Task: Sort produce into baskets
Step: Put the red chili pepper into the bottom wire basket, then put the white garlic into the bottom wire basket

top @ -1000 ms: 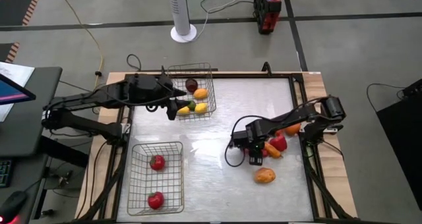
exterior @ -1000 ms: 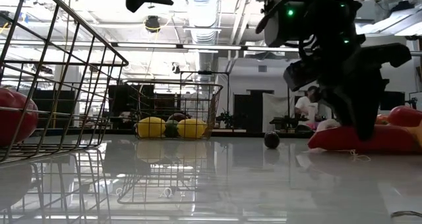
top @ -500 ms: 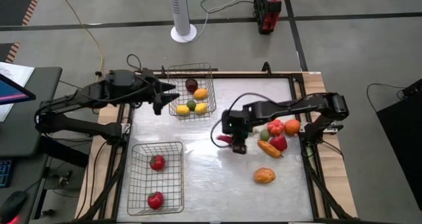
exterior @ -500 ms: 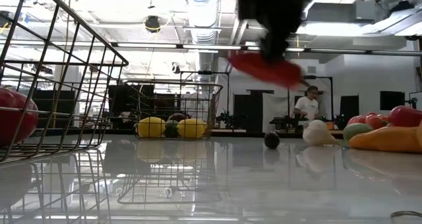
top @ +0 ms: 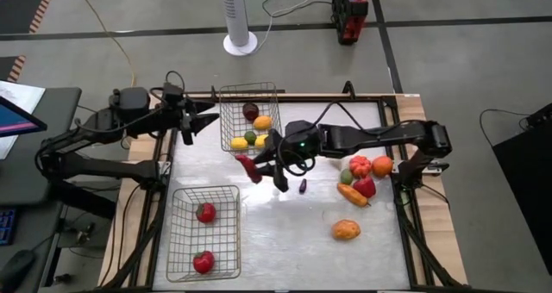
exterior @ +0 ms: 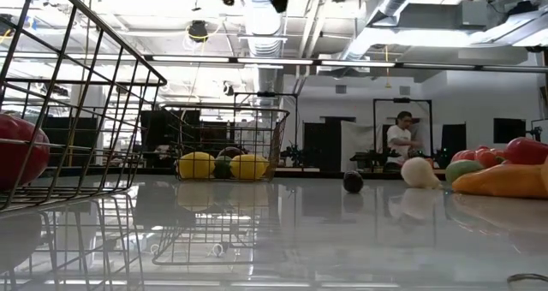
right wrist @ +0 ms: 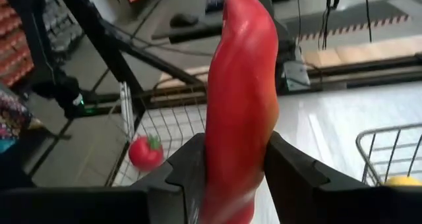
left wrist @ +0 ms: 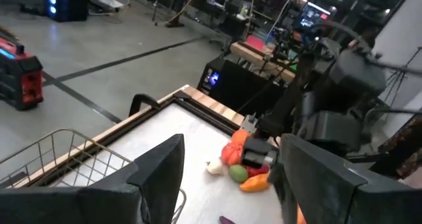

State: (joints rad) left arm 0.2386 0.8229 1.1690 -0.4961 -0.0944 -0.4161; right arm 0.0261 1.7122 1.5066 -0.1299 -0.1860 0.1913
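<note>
My right gripper [top: 260,166] hangs over the table's middle, shut on a long red pepper [right wrist: 241,99]. My left gripper [top: 202,124] stands open and empty at the table's left edge, beside the far basket [top: 250,121], which holds yellow, green, orange and maroon pieces. The near basket [top: 204,233] holds two red tomatoes [top: 205,212]. More produce lies on the table at the right: a tomato [top: 360,165], an orange piece [top: 381,165], a green one [top: 347,177], a carrot [top: 352,195], a red pepper [top: 366,186] and an orange-brown piece [top: 346,230]. My right gripper pinches the long red pepper between its two fingers [right wrist: 188,174], on the pepper's two sides near one end [right wrist: 231,184]. The fingers point nearly level toward the table's left. The pepper's rest juts out past the fingertips, lifted clear of the table.
A small dark piece [top: 303,186] lies on the table near the middle. The wooden table frame [top: 405,215] runs along the edges. A white fan base [top: 240,43] and a red box [top: 349,13] stand on the floor beyond the far edge. A person [exterior: 399,137] is far behind.
My right gripper has risen from the produce pile at the right with the long red pepper, gone toward the table's left, and tipped from pointing down to nearly level. My left gripper has drawn back from the far basket toward the left edge and risen a little.
</note>
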